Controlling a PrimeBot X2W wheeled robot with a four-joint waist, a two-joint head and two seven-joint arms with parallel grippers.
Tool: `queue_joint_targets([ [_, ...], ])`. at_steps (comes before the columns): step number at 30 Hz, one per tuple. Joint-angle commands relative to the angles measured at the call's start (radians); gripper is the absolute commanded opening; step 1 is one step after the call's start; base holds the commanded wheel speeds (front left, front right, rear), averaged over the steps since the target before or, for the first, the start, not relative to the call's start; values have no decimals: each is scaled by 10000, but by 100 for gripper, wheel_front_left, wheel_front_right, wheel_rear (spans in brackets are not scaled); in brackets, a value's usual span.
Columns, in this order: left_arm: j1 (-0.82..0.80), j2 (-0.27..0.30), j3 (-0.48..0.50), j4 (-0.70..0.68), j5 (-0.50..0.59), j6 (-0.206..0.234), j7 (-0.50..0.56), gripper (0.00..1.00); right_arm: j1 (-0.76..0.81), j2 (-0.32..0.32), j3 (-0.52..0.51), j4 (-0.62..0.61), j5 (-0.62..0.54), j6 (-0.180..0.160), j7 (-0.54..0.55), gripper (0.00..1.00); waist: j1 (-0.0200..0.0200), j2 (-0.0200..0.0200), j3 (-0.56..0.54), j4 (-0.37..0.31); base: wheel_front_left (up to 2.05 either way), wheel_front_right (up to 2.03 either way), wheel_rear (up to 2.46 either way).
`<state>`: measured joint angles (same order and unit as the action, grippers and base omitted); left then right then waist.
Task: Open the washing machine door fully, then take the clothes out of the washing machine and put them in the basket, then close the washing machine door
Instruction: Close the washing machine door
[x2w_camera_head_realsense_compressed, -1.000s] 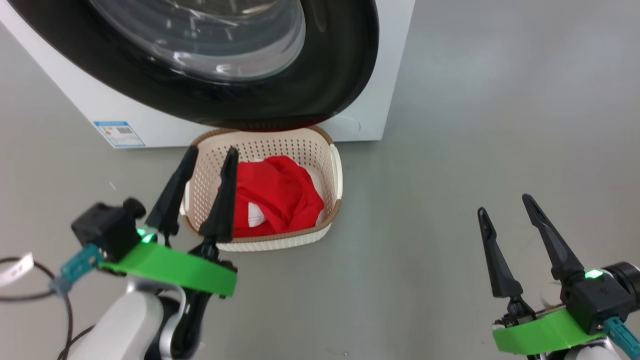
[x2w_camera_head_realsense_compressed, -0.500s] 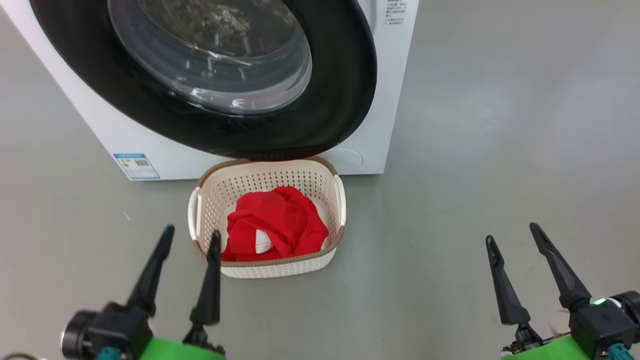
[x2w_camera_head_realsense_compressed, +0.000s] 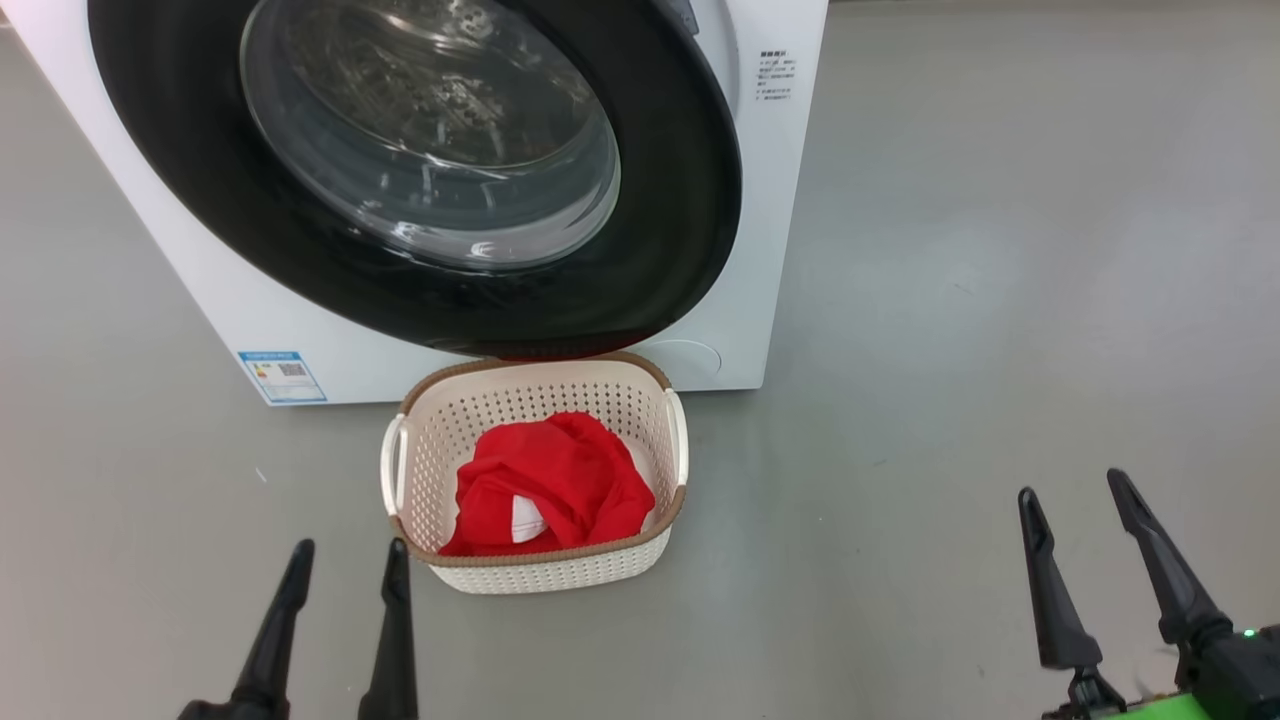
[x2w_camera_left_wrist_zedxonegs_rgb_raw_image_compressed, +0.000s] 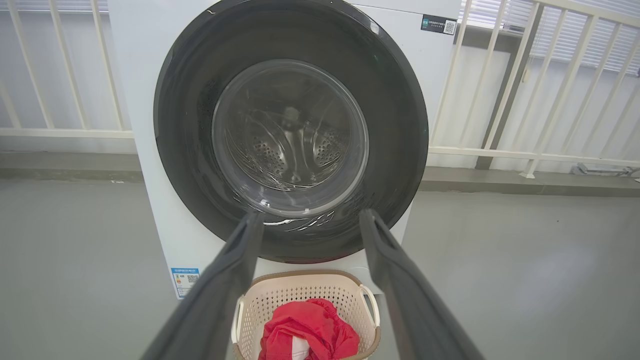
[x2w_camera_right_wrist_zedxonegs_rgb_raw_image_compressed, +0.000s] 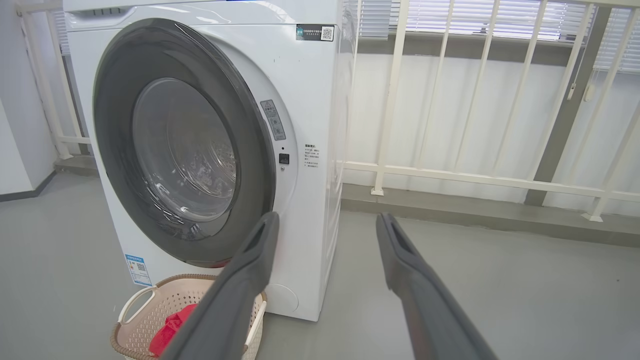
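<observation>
The white washing machine (x2w_camera_head_realsense_compressed: 770, 200) stands ahead. Its round black washing machine door (x2w_camera_head_realsense_compressed: 680, 200) with the glass bowl window covers the opening; I cannot tell whether it is latched. On the floor right below the door sits the cream basket (x2w_camera_head_realsense_compressed: 535, 575), and the red clothes (x2w_camera_head_realsense_compressed: 560, 480) lie bunched inside it. My left gripper (x2w_camera_head_realsense_compressed: 349, 548) is open and empty, just left of the basket's near corner. Far to the right, my right gripper (x2w_camera_head_realsense_compressed: 1071, 483) is open and empty over bare floor. The left wrist view faces the door (x2w_camera_left_wrist_zedxonegs_rgb_raw_image_compressed: 395, 125) between open fingers, with the basket (x2w_camera_left_wrist_zedxonegs_rgb_raw_image_compressed: 300, 290) below.
A small blue label sticker (x2w_camera_head_realsense_compressed: 283, 375) marks the washer's lower left front. Grey floor (x2w_camera_head_realsense_compressed: 1000, 300) spreads wide to the right. A white railing (x2w_camera_right_wrist_zedxonegs_rgb_raw_image_compressed: 450, 175) on a low ledge runs behind and beside the washer.
The head camera has tilted up, so the washer and basket sit lower in the picture. My left gripper has drawn back from over the basket's left rim. Both grippers stay open.
</observation>
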<state>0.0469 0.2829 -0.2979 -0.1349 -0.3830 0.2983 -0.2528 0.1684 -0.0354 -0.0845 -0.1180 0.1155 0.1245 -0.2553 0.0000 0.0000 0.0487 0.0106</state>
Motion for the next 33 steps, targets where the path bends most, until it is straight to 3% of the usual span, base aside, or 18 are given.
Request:
queue_joint_targets([
  [1, -83, 38, 484, -311, 187, -82, -89, 100, 37, -148, 197, -296, 77, 62, -63, 100, 0, 0, -54, -27, 0, 0, 0],
  [16, 230, -510, 940, -464, 816, -513, -89, 100, 128, -148, 261, -424, 154, 62, -64, 100, 0, 0, 92, 27, 0, 0, 0],
  [17, 224, -562, 930, -478, 868, -538, -89, 100, 118, -148, 261, -424, 124, 62, -64, 89, 0, 0, 130, 55, 0, 0, 0],
  [18, 223, -616, 919, -493, 914, -566, -89, 100, 101, -148, 260, -422, 105, 62, -64, 45, 0, 0, 171, 88, 0, 0, 0],
  [20, 209, -723, 894, -518, 1002, -629, -89, 100, 42, -148, 259, -401, 55, 62, -64, 0, 0, 0, 263, 181, 0, 0, 0],
  [33, -291, -1564, 916, -884, 1217, -1070, -89, 100, -1607, -148, 742, -366, -289, 62, 428, 0, 0, 0, 1328, 1176, 0, 0, 0],
])
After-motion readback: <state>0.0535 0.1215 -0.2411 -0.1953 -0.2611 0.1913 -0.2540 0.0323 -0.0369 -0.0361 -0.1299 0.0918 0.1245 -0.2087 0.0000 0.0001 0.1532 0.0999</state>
